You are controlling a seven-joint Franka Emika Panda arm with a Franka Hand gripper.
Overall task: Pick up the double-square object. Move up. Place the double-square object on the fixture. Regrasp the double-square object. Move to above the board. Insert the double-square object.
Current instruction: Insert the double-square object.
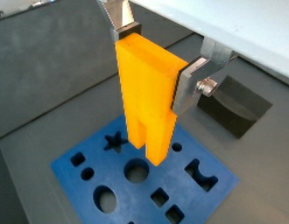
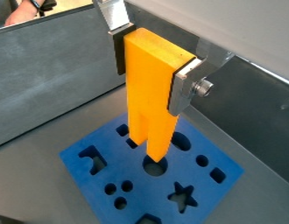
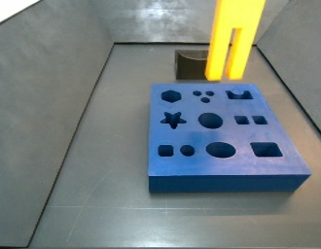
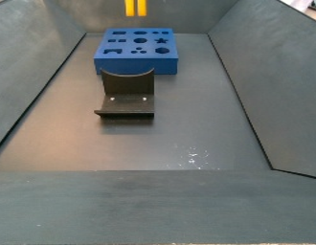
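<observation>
The double-square object [image 1: 147, 105] [image 2: 153, 101] is a long yellow-orange block hanging upright, its groove showing at the lower end. My gripper [image 1: 158, 57] [image 2: 153, 68] is shut on its upper part, one silver finger [image 1: 192, 83] [image 2: 185, 87] pressed on each side. Below it lies the blue board [image 1: 88, 179] [image 2: 223, 179] with its dark cutouts. In both side views the block [image 3: 234, 39] [image 4: 135, 8] hangs clear above the board [image 3: 229, 170] [image 4: 116, 65], near its far edge, and the gripper is out of frame. The dark fixture [image 1: 235, 107] [image 3: 192, 64] [image 4: 126, 103] stands on the floor beside the board.
Grey sloping walls [image 3: 53, 88] [image 4: 250, 67] enclose the floor on all sides. The fixture sits a short way from one edge of the board. Bare grey floor [image 4: 161, 144] stretches beyond the fixture.
</observation>
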